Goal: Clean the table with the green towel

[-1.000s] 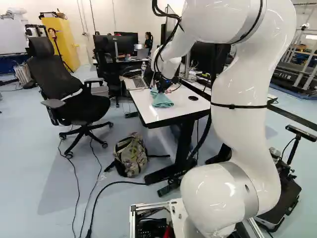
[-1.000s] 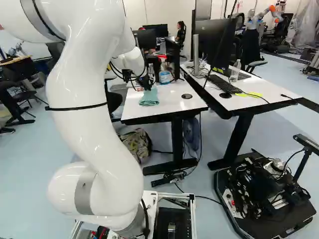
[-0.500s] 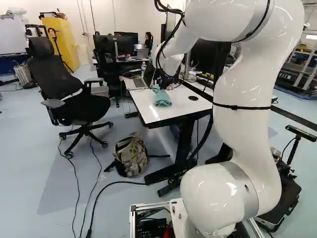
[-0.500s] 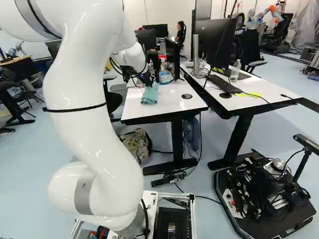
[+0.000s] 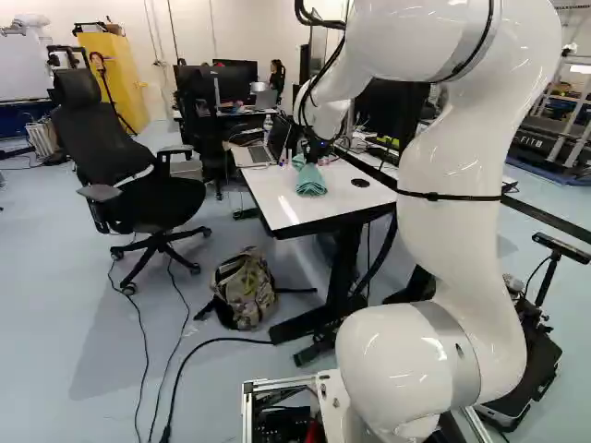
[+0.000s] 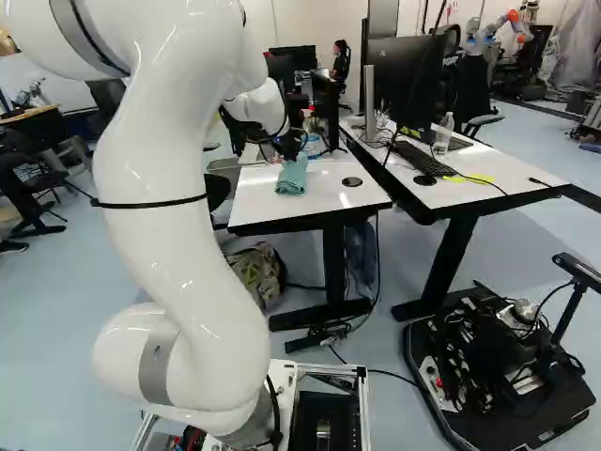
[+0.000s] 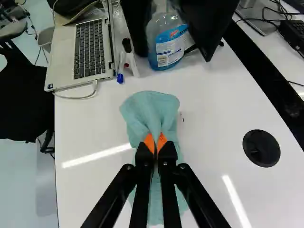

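In the left base view my gripper (image 5: 312, 149) is over the white table (image 5: 277, 205), at the upper end of the green towel (image 5: 311, 181). The right base view shows the towel (image 6: 292, 177) hanging down to the tabletop below the gripper. In the wrist view the gripper (image 7: 156, 142) is shut on a pinched fold of the towel (image 7: 151, 110), its orange pads together. Cloth spreads ahead of the fingers and runs back beneath them. A few small dark specks (image 7: 182, 117) lie on the white tabletop just beside the towel.
A laptop (image 7: 88, 50), a marker (image 7: 120, 76) and a blue-labelled bottle (image 7: 166, 42) stand ahead of the towel. A black round grommet (image 7: 261, 148) is set in the tabletop. A second desk with a keyboard (image 6: 423, 160) adjoins. A backpack (image 5: 244, 288) and office chair (image 5: 138, 198) are nearby.
In the left base view the gripper and held towel have shifted slightly right over the table; in the right base view they moved right. The base has not moved.
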Robot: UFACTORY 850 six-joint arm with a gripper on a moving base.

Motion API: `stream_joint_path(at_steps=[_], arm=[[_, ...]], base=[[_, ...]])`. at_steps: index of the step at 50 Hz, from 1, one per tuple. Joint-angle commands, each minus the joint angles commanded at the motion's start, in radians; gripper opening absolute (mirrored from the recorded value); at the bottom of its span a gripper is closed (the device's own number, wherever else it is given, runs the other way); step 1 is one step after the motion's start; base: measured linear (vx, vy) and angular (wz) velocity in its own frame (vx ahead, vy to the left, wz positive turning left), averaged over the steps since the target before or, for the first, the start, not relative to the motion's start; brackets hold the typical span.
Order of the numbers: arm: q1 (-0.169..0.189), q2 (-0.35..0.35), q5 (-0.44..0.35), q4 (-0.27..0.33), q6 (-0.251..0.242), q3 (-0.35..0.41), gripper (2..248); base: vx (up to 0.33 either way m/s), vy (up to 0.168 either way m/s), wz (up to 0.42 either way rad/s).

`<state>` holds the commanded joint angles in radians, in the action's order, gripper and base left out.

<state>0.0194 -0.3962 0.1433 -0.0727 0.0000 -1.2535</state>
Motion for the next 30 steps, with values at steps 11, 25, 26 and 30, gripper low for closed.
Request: stream_joint_path(at_steps=[11,25,26,30], arm=[[0.024,-0.038,0.000,0.000,0.000,-0.048,27],[0.038,-0.098,0.000,0.000,0.000,-0.125,27],[0.039,-0.102,0.000,0.000,0.000,-0.129,27],[0.039,-0.118,0.000,0.000,0.000,-0.151,27]], base=[[0.000,0.000,0.000],[0.000,0.000,0.000],[0.000,0.000,0.000],[0.000,0.000,0.000]])
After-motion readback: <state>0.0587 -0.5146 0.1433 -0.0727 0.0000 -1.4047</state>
